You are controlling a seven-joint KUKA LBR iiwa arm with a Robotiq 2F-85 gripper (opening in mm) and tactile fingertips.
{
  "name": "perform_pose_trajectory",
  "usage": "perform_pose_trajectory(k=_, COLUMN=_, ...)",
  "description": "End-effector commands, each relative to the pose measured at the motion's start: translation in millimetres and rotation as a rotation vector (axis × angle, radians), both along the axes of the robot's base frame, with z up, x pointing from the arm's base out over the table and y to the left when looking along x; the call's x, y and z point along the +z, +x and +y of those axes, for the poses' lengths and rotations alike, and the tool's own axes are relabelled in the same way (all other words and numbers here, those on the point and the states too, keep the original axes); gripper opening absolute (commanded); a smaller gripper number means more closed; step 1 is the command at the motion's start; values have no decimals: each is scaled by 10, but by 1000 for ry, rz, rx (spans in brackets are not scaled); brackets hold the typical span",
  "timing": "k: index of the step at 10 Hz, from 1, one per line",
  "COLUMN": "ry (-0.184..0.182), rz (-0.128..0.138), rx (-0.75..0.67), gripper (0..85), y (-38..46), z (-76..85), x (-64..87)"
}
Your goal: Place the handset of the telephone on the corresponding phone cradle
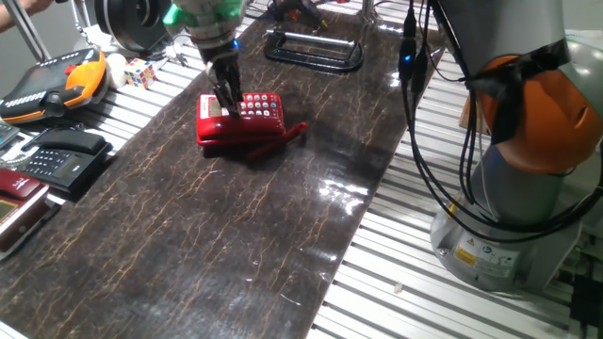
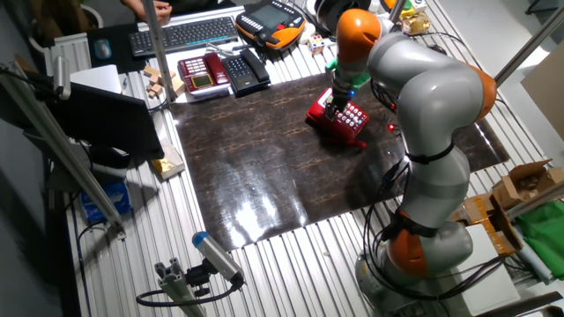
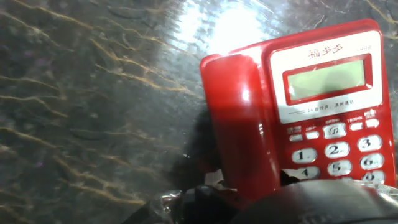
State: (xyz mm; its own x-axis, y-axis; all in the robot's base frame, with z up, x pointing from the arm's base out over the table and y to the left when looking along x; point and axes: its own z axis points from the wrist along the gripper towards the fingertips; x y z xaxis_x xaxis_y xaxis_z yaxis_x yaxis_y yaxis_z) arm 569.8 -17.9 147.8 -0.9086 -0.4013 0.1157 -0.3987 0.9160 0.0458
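The red telephone stands on the dark marble table top; it also shows in the other fixed view. In the hand view the red handset lies lengthwise in the recess of the cradle, left of the grey display and white keys. My gripper reaches down toward the phone's handset side, and shows in the other fixed view too. In the hand view its dark fingers hang open just over the near end of the handset, not touching it. A red cord end sticks out beside the base.
A black desk phone and an orange teach pendant lie left of the table top. A small colour cube and a black frame are at the back. The arm's base and cables stand at the right.
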Motion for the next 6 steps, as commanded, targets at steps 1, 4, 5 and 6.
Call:
perform_pose_trajectory(k=1, ry=-6, rz=4, rx=3, gripper=437, y=-3, z=34, x=66)
perform_pose_trajectory(k=4, ry=-6, rz=16, rx=25, gripper=220, y=48, z=95, x=-3)
perform_pose_trajectory(k=5, ry=-7, rz=19, rx=35, gripper=190, y=73, z=100, x=-56)
perform_pose_trajectory(k=6, ry=0, rz=13, rx=35, gripper=180, y=99, z=85, x=-127)
